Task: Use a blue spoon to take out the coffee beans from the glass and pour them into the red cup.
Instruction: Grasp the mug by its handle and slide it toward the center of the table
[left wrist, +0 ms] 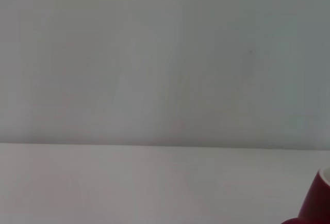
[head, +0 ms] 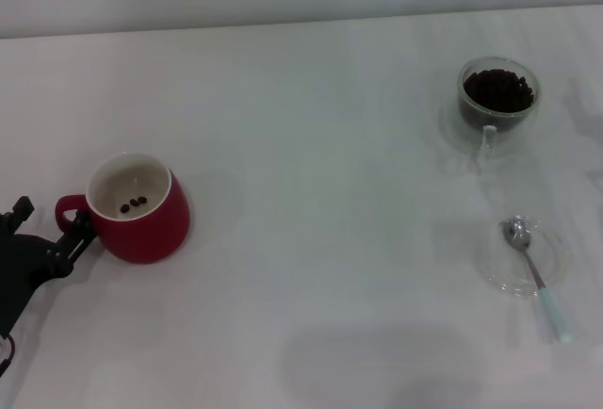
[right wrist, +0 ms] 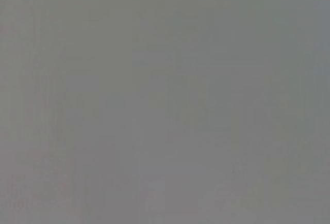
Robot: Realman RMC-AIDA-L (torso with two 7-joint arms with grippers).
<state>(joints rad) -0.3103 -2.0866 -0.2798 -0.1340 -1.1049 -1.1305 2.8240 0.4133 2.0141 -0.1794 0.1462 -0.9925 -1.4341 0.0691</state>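
The red cup (head: 141, 225) stands at the near left of the white table, with a few coffee beans (head: 133, 204) on its white bottom. My left gripper (head: 75, 237) is right at the cup's red handle, coming in from the left edge. An edge of the red cup (left wrist: 317, 203) shows in the left wrist view. At the far right stands the glass (head: 497, 103), its handle towards me, holding a heap of coffee beans (head: 497, 89). The blue spoon (head: 532, 272) lies nearer on the right, bowl up. My right gripper is out of view.
The spoon's bowl rests in a flat clear saucer (head: 558, 251), and its pale handle sticks out over the saucer's near rim. The white table (head: 320, 192) meets a pale wall at the back. The right wrist view is plain grey.
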